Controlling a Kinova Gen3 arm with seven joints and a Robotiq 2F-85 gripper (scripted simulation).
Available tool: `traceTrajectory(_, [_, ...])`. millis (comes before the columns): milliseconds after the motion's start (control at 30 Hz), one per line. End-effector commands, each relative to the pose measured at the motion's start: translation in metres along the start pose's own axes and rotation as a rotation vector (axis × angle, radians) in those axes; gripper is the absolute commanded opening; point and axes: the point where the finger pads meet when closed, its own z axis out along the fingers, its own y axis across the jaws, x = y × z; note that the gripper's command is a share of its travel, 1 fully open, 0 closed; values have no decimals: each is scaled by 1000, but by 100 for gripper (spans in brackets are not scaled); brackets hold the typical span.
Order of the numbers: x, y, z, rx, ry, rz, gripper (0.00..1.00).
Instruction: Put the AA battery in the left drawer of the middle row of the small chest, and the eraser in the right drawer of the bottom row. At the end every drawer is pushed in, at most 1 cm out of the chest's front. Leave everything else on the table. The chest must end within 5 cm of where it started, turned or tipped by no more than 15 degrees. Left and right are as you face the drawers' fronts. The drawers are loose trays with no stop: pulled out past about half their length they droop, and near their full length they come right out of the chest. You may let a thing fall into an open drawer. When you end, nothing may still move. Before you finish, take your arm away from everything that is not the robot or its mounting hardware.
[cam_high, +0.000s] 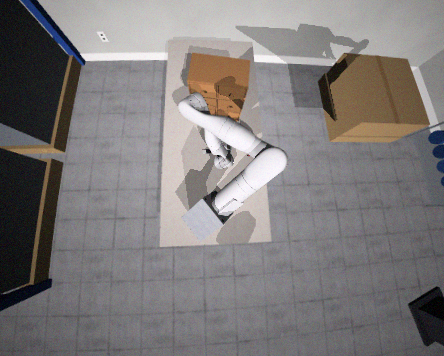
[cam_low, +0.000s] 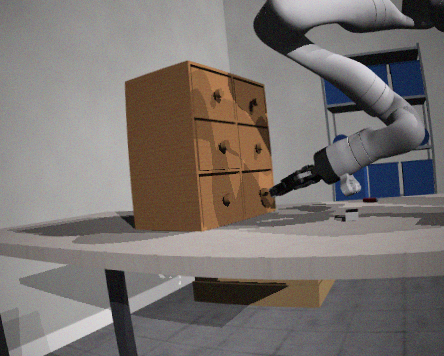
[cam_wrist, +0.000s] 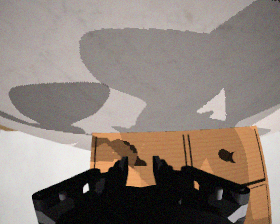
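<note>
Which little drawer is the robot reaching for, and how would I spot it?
Find the wooden chest on the pale table: six knobbed drawers, two columns by three rows. The bottom-right drawer, facing the fronts, is the one. It alone has the black gripper at its knob.
</note>
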Motion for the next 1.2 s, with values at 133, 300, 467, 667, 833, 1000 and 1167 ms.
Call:
traceTrajectory(133, [-5, 0, 8, 1, -3, 2, 33])
traceTrajectory(300, [-8, 0, 17, 1, -3, 2, 33])
traceTrajectory(467, [-10, 0, 24, 1, -3, 2, 33])
traceTrajectory(667, [-11, 0, 27, 1, -3, 2, 33])
traceTrajectory(833, [-12, 0, 28, 1, -3, 2, 33])
traceTrajectory(1000, [-12, 0, 28, 1, -3, 2, 33])
traceTrajectory(1167, [-12, 0, 28, 1, -3, 2, 33])
